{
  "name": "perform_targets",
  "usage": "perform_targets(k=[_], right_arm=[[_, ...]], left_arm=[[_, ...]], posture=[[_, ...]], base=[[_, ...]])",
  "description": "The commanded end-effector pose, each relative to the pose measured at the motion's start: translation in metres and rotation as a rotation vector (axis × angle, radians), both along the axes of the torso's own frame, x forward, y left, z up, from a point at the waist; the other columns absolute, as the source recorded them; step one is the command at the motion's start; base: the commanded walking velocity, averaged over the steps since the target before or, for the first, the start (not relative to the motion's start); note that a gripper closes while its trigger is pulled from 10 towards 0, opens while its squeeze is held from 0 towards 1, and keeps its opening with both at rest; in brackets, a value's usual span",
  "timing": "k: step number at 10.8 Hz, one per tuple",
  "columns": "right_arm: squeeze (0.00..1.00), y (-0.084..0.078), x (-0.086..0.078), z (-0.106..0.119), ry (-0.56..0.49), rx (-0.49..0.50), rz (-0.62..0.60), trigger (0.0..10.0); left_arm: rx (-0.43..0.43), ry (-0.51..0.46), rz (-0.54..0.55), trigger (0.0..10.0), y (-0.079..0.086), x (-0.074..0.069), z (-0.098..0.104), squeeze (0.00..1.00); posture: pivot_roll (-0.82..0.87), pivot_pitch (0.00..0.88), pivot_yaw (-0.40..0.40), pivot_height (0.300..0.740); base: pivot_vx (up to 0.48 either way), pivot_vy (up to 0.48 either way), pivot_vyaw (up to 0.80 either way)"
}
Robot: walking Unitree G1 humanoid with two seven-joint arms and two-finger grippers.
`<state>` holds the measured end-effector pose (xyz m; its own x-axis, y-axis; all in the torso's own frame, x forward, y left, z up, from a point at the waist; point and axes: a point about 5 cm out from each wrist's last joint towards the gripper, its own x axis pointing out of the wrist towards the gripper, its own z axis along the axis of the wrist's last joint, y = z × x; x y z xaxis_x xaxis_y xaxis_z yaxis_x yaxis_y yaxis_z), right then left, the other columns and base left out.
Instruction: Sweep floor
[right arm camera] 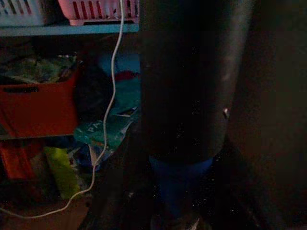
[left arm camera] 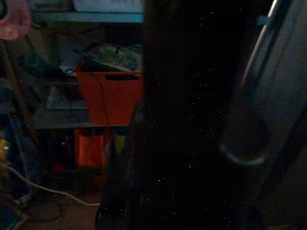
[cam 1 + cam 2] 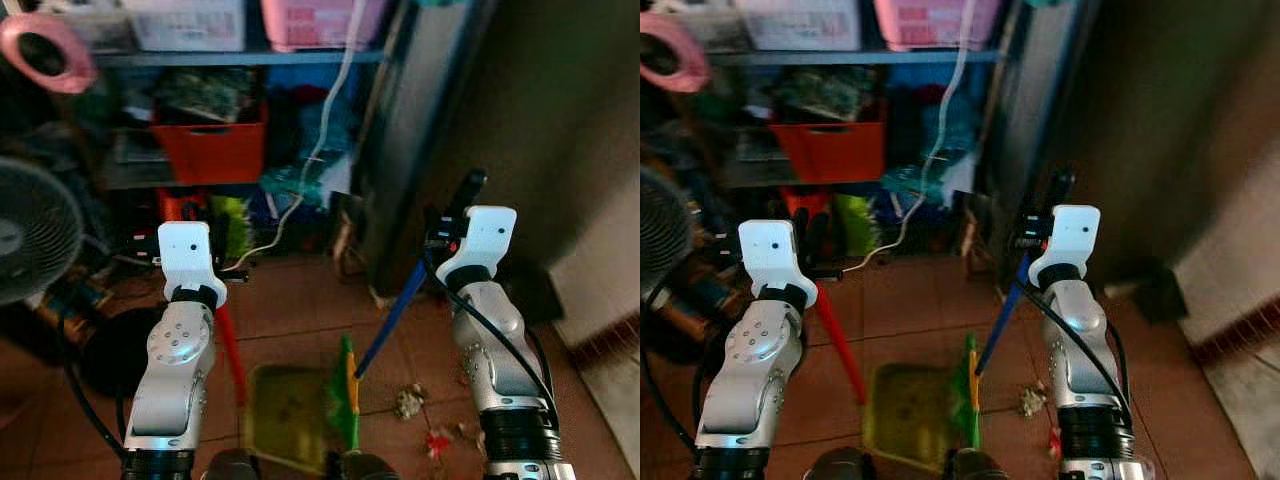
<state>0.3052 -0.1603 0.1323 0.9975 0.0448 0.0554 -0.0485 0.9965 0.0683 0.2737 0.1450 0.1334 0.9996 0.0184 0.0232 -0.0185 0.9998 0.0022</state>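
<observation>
Down at the robot's feet, a flat yellow-green plastic dustpan (image 3: 290, 415) lies on the reddish-brown tiled floor (image 3: 290, 310), and the green bristled head of the broom (image 3: 347, 400) stands right against its right edge. Just to the right of the broom head, small scraps of pale and red litter (image 3: 420, 415) sit scattered on the tiles, near but apart from the bristles.

Up from the dustpan rises a red handle (image 3: 230, 350), leaning toward the left gripper (image 3: 190, 215), whose black fingers are pressed in around its top. Over on the other side, the long blue broom handle (image 3: 395, 310) slants up from the broom head to the right gripper (image 3: 455, 215); the fingers pinch it near the top, and the right wrist view has that blue shaft running straight out below its thick black end grip.

Further left, a round grey fan (image 3: 30, 230) stands by the wall. At the back, a blue shelving unit (image 3: 240, 60) holds a red plastic crate (image 3: 210, 150), with a pink basket (image 3: 320, 20) on top and a white cable (image 3: 330, 110) hanging down.
</observation>
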Motion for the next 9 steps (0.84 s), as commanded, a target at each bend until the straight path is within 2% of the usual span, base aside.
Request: perform_targets(k=[1,4,7,9], right_arm=[[0.0,0.0052,0.0008,0.0045,-0.014,0.007,0.025,10.0],[0.0,0.0112,0.0041,0.0035,-0.008,0.002,0.073,10.0],[0.0,0.004,0.0073,0.0043,-0.015,0.001,0.048,10.0],[0.0,0.0026,0.0049,0.0026,-0.013,0.003,0.035,10.0]], left_arm=[[0.001,-0.041,-0.001,10.0,0.0008,0.0008,0.0094,0.0],[-0.035,-0.046,0.027,10.0,0.003,-0.0004,0.0113,0.0],[-0.003,-0.04,-0.003,10.0,-0.0023,-0.001,0.0099,0.0],[-0.017,-0.047,-0.025,10.0,-0.0039,-0.0001,0.0123,0.0]], posture=[[0.04,0.037,-0.041,0.74],[0.06,0.016,-0.074,0.74],[0.06,0.024,-0.053,0.74],[0.06,0.026,-0.052,0.74]], base=[[0.0,0.0,-0.8],[0.0,0.0,-0.8],[0.0,0.0,-0.8],[0.0,0.0,0.0]])
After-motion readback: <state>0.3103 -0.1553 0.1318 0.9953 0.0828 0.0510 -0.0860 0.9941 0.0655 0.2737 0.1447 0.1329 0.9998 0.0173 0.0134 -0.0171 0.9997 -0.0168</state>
